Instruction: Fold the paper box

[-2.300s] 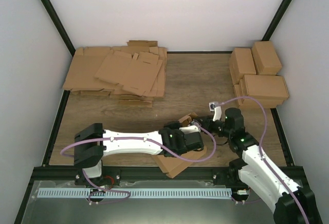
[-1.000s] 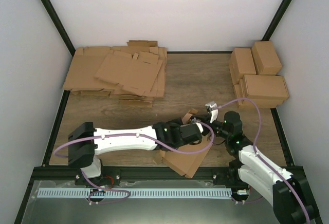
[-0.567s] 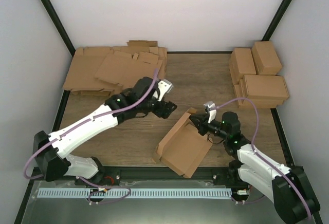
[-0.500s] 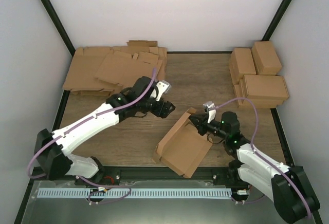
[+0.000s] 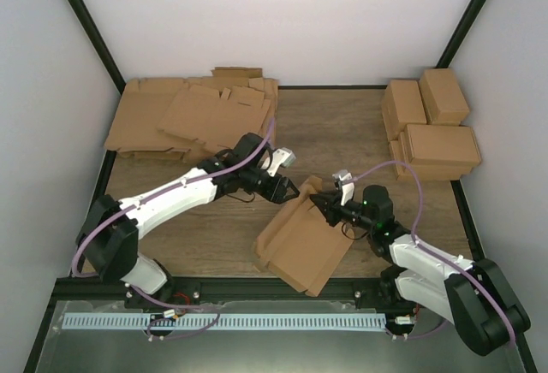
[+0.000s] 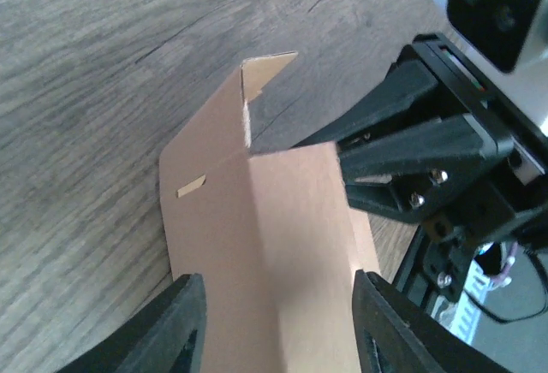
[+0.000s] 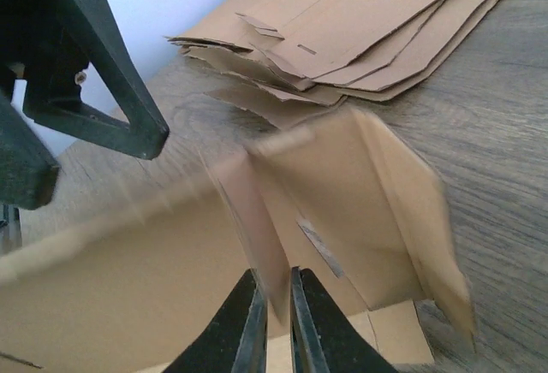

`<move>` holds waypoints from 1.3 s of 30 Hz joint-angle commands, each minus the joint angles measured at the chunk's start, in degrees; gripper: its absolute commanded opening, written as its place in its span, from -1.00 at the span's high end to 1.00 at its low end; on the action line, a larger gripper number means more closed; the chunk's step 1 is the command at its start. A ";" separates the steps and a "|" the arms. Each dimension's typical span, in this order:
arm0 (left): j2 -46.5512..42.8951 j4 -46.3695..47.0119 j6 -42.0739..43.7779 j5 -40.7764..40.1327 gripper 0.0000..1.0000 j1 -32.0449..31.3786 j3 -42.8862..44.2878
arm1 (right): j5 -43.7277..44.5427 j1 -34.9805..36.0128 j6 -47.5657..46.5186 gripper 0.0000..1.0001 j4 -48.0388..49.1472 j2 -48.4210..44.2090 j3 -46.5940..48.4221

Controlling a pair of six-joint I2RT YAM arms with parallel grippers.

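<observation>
Paper box (image 5: 295,245) sits near-centre on the table (image 5: 342,133), one panel tipped up. R gripper (image 7: 272,292): jaws narrow, pinching a thin upright wall at the box's far corner. L gripper (image 6: 272,304): jaws wide, straddling the raised cardboard edge; can't tell if touching.

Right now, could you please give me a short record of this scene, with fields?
box: part-folded, walls partly up, front centre
right gripper: shut on a box wall
left gripper: open, straddling the box's far end
flat sheets: heaped, far left
closed boxes: stacked, far right
</observation>
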 commanded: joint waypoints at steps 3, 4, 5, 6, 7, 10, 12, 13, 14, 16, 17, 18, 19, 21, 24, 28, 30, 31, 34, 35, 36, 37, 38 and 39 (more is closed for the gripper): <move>4.12 4.01 0.70 4.76 0.19 0.58 0.35 | 1.45 0.72 -2.04 0.78 1.43 0.62 0.11; 4.74 3.95 0.96 5.24 0.21 0.59 0.65 | 1.62 0.72 -2.21 0.78 1.42 0.62 0.03; 5.35 3.93 1.23 5.79 0.25 0.61 0.90 | 1.84 0.72 -2.37 0.78 1.42 0.62 0.03; 5.93 3.93 1.47 6.40 0.28 0.58 1.09 | 1.96 0.72 -2.48 0.78 1.44 0.60 0.02; 6.52 3.84 1.75 6.83 0.32 0.60 1.40 | 2.07 0.67 -2.51 0.78 1.44 0.62 0.07; 8.04 3.05 2.32 7.04 0.41 0.62 1.96 | 2.71 0.74 -2.60 0.76 0.80 0.49 0.30; 8.68 2.63 2.53 6.65 0.43 0.62 2.14 | 3.65 0.68 -2.45 0.68 -1.43 -0.06 1.12; 8.79 2.46 2.62 6.45 0.43 0.57 2.08 | 4.55 0.71 -2.38 0.66 -2.75 -0.72 1.54; 8.71 2.39 2.68 6.25 0.43 0.55 1.98 | 5.85 0.71 -2.19 0.65 -4.12 -1.58 1.78; 8.47 2.16 2.79 5.92 0.43 0.60 1.79 | 8.84 0.71 -1.68 0.60 -6.25 -4.00 1.77; 8.29 1.98 2.88 5.68 0.43 0.60 1.76 | 10.09 0.71 -1.56 0.53 -6.96 -5.27 1.44; 8.11 1.73 3.02 5.38 0.43 0.62 1.76 | 11.30 0.72 -1.57 0.46 -7.35 -6.65 1.05; 7.94 1.53 3.11 5.10 0.43 0.63 1.72 | 12.92 0.72 -1.47 0.39 -7.86 -8.12 0.77; 7.67 1.19 3.24 4.63 0.43 0.63 1.68 | 16.20 0.72 -1.59 0.30 -9.15 -9.01 0.79; 7.37 1.05 3.21 4.39 0.43 0.63 1.39 | 16.82 0.72 -3.80 0.27 -9.09 -7.43 1.34; 7.11 1.03 3.07 4.12 0.44 0.62 1.25 | 17.06 0.74 -4.85 0.26 -8.31 -2.03 3.51; 6.93 1.03 3.00 3.94 0.44 0.54 1.25 | 18.14 0.70 -4.94 0.25 -7.45 0.52 4.39; 6.84 1.03 2.99 3.79 0.44 0.60 1.23 | 18.92 0.69 -5.04 0.24 -6.94 1.63 4.72; 6.61 1.01 2.92 3.36 0.44 0.61 1.10 | 18.93 0.74 -6.01 0.21 -5.20 4.78 5.64; 6.54 1.10 2.91 3.12 0.44 0.55 1.02 | 18.56 0.72 -6.42 0.22 -4.76 5.88 6.01; 6.41 1.23 2.85 3.04 0.44 0.61 0.92 | 18.01 0.69 -6.92 0.25 -4.37 7.45 6.57; 6.45 1.28 2.91 3.05 0.45 0.62 0.90 | 17.33 0.72 -7.40 0.27 -4.04 8.44 7.13; 6.55 1.42 2.78 3.28 0.45 0.56 0.83 | 16.91 0.72 -7.89 0.30 -3.76 9.31 7.62; 6.60 1.50 2.77 3.50 0.45 0.55 0.81 | 16.65 0.72 -8.26 0.34 -3.74 10.19 8.21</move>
